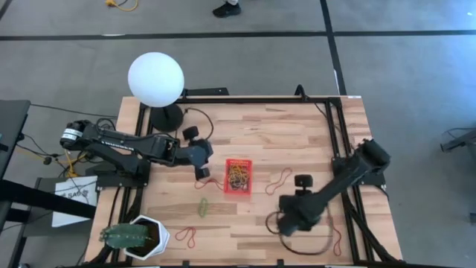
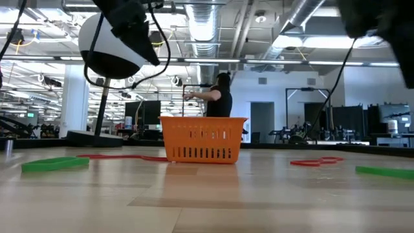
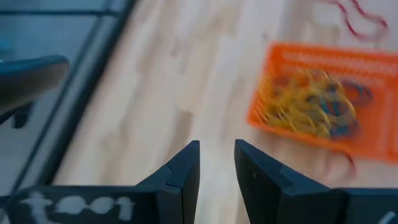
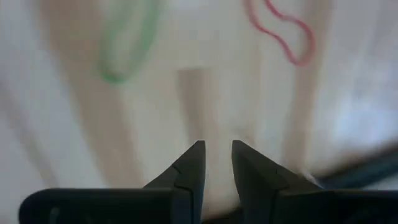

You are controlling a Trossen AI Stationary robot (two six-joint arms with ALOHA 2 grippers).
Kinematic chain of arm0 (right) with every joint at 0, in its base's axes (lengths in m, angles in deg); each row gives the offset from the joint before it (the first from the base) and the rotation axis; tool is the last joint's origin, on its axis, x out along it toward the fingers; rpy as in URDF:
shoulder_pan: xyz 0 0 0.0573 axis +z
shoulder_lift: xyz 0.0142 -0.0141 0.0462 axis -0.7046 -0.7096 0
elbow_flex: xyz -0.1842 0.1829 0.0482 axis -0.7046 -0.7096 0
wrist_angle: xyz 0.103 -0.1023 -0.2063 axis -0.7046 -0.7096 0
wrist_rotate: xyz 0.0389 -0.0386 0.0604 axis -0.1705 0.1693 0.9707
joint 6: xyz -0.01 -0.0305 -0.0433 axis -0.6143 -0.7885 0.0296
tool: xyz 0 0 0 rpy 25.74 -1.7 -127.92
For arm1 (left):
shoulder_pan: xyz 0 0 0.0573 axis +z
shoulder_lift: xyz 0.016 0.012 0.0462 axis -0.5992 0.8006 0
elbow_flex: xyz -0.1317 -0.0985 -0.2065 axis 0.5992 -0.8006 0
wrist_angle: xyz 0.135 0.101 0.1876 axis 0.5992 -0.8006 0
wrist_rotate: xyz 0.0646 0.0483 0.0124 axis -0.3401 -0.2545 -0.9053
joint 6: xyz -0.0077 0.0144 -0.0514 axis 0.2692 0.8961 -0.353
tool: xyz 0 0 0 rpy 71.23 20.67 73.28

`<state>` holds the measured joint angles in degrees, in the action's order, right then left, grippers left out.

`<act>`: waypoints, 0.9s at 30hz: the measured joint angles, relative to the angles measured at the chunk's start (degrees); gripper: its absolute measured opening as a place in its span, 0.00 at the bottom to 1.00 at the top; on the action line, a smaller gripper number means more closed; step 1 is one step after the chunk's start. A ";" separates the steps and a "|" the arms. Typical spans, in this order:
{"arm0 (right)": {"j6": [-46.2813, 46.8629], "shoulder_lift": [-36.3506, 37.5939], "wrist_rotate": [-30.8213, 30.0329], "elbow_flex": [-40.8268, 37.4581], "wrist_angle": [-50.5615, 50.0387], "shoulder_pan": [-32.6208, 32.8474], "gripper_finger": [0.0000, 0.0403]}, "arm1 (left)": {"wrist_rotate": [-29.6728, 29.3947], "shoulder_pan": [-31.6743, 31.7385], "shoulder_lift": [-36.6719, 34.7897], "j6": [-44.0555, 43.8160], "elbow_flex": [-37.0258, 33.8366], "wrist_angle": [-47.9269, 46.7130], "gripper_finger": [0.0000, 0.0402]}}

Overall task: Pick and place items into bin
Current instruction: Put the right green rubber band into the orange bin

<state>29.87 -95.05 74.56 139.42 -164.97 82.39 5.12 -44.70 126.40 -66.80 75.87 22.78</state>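
Note:
The orange mesh bin (image 1: 239,176) stands mid-table with a heap of yellow, red and dark bands inside (image 3: 314,102). Loose bands lie flat on the wood: a red one (image 1: 280,179) right of the bin, a green one (image 1: 202,208) and a red one (image 1: 186,237) nearer the near edge. My left gripper (image 1: 202,168) hovers just left of the bin, narrowly open and empty (image 3: 216,167). My right gripper (image 1: 278,222) is right of the bin toward the near edge, narrowly open and empty (image 4: 216,163), above bare wood with a green band (image 4: 127,43) and a red band (image 4: 283,31) ahead of it.
A white globe lamp (image 1: 155,79) on a black base stands at the far left. A white hexagonal plant pot (image 1: 141,237) sits at the near left corner. Black cables (image 1: 327,112) run along the right side, with another red band (image 1: 336,242) beside them. A person stands beyond the table (image 2: 220,97).

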 joint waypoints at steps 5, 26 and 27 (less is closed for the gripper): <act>5.23 11.08 -4.21 -8.40 10.56 5.64 0.18 | 4.46 -2.05 -0.51 0.41 -0.02 -5.57 0.23; 12.25 16.90 -1.29 -40.67 57.66 0.98 0.18 | 4.21 -18.34 8.93 -16.21 -0.02 -9.97 0.23; 11.83 15.53 -0.83 -40.10 57.75 0.29 0.18 | 4.35 -18.37 9.75 -16.46 -0.02 -9.99 0.23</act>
<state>41.70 -79.51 73.73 99.32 -107.22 82.69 9.48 -63.07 136.15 -83.26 75.85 12.79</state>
